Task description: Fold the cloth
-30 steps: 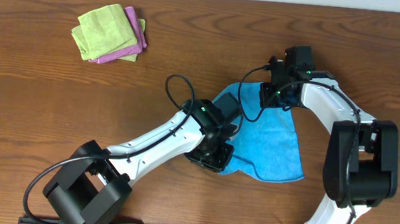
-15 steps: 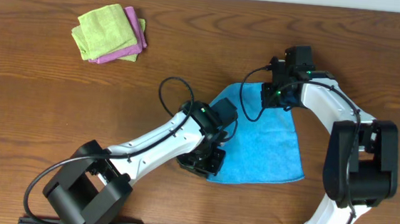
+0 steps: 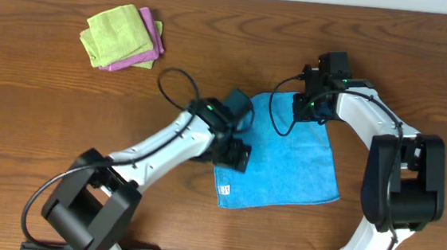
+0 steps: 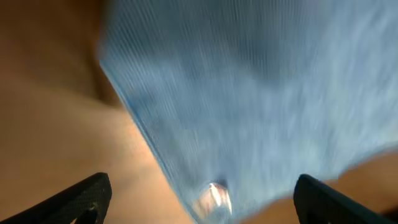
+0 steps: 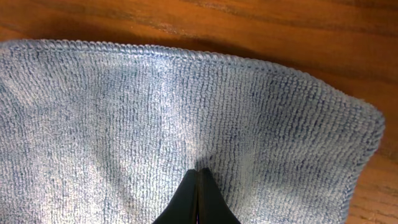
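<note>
The blue cloth (image 3: 284, 166) lies spread flat at the table's centre, its small white tag (image 3: 224, 190) at the near left corner. My left gripper (image 3: 237, 150) hovers over the cloth's left edge, open, with nothing between its fingers. In the left wrist view the cloth (image 4: 249, 81) is blurred below the open left gripper (image 4: 202, 190), and the tag (image 4: 211, 198) shows between the fingers. My right gripper (image 3: 313, 108) is shut with its tip pressed on the cloth's far right corner. In the right wrist view the shut right gripper (image 5: 199, 174) rests on the cloth (image 5: 124, 106) near its far hem.
A folded lime-green cloth (image 3: 115, 33) lies on a pink-purple cloth (image 3: 146, 47) at the far left. Bare wooden table (image 3: 40, 118) surrounds the blue cloth. Black cables loop off both arms above the cloth.
My left gripper pulled the cloth's near left corner outward, then opened and let it go, moving up and left. The cloth went from bunched to flat. The right gripper stayed put.
</note>
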Tool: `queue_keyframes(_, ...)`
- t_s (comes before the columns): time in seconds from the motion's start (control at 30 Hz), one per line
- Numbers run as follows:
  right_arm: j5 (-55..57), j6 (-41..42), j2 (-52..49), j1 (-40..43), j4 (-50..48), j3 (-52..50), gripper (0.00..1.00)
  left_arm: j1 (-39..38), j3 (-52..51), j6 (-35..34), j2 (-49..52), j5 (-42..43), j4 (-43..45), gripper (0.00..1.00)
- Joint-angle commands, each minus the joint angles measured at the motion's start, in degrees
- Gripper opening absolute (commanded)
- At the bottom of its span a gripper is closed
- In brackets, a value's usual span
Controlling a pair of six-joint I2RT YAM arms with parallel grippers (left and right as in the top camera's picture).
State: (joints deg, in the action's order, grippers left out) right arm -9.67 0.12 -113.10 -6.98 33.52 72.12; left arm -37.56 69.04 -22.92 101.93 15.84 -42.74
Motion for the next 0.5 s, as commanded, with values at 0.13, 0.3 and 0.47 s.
queue_keyframes(0.13,0.6,-0.9,-0.5,0.5,0.1,0.1,0.01,7.3,0.2,2.0,1.7,-1.0,10.3,0.98)
queue_keyframes(0.3,0.7,-1.1,-0.5,0.5,1.0,1.2,0.01,9.2,0.2,2.4,3.7,0.7,11.8,1.00)
queue_keyframes(0.47,2.1,-1.1,-0.5,0.8,2.0,2.5,0.01,10.4,0.2,2.3,3.7,3.4,9.1,0.97)
